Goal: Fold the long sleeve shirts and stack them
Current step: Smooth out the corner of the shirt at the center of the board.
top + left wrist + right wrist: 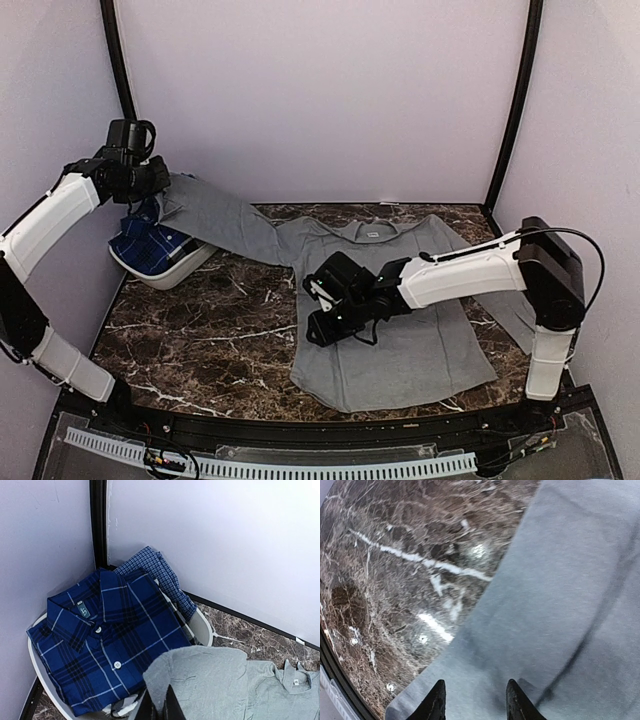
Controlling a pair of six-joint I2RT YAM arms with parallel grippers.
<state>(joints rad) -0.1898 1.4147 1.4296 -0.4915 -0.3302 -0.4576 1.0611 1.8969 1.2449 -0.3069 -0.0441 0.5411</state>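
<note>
Left claw point(152, 180) gripped the far-left sleeve of the grey shirt point(420, 350) spread on the bench point(200, 330). Right claw point(475, 695) hovered half-open over its left edge. A neat fold likely needed the body pinned flat.

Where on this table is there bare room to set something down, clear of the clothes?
Front-left: bare marble table between the white basket, the grey shirt and the near edge. Crowded: the grey shirt covers centre and right, with the right tool over it; back-left holds the basket, its plaid shirt, and the left tool pinching the grey sleeve.
</note>
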